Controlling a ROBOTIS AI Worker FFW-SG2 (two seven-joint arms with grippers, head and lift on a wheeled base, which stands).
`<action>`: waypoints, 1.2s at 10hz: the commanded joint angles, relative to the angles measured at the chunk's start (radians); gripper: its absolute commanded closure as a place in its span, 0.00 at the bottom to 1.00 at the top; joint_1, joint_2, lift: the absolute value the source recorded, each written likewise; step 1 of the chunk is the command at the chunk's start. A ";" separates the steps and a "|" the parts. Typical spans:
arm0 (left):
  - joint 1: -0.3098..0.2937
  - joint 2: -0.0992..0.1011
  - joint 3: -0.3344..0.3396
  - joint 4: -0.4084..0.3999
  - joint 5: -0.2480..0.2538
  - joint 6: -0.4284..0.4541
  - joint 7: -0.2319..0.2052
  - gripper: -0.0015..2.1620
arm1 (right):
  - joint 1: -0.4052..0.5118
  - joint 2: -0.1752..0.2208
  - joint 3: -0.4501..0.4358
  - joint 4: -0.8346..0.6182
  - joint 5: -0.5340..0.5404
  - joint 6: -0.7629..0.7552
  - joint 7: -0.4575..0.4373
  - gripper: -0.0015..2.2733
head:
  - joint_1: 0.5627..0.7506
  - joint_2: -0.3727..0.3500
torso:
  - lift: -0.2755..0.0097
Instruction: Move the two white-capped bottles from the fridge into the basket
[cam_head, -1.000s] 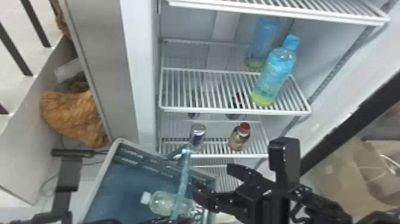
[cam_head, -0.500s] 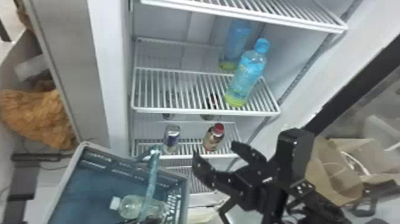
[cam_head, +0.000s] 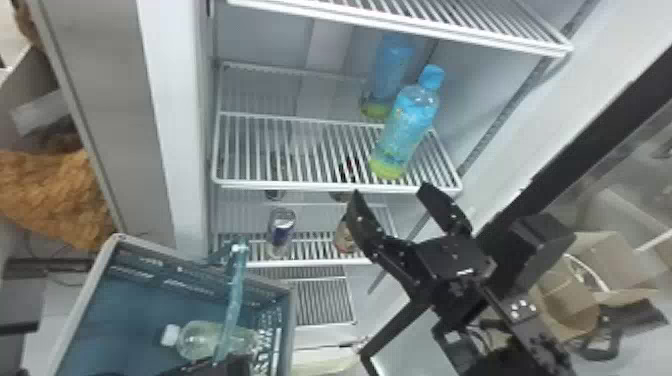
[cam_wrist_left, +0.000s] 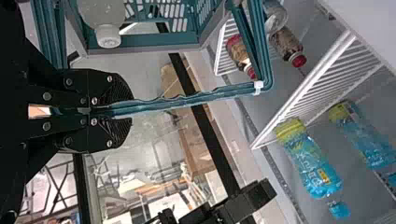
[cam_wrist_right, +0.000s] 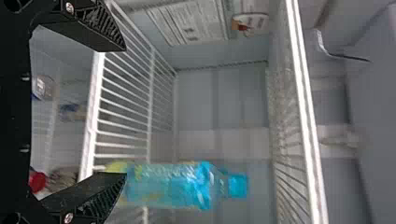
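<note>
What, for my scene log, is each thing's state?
Fridge: open
Basket: handle raised
White-capped bottle: lying, closed
Front blue bottle: standing, closed
Rear blue bottle: standing
Front can: standing
Two red-capped bottles: closed
Left gripper: jaws shut on handle
Right gripper: jaws open, empty

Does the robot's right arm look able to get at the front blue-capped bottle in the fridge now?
Probably yes: the right claw is open near that bottle, and nothing stands before it. The shelf's front rail might obstruct only a low approach.
</note>
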 joint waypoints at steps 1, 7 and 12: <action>-0.002 -0.002 -0.003 0.002 -0.032 -0.017 0.001 0.56 | 0.022 0.018 -0.017 0.062 0.007 -0.131 -0.007 0.04 | 0.70 0.09 | 0.97; -0.005 0.002 -0.015 0.012 -0.032 -0.010 0.005 0.56 | 0.056 0.032 -0.023 0.052 0.007 -0.143 -0.024 0.04 | 0.70 0.03 | 0.97; -0.002 0.002 -0.011 0.012 -0.026 -0.007 0.005 0.56 | 0.059 0.032 -0.023 0.052 0.007 -0.133 -0.025 0.04 | 0.70 0.03 | 0.97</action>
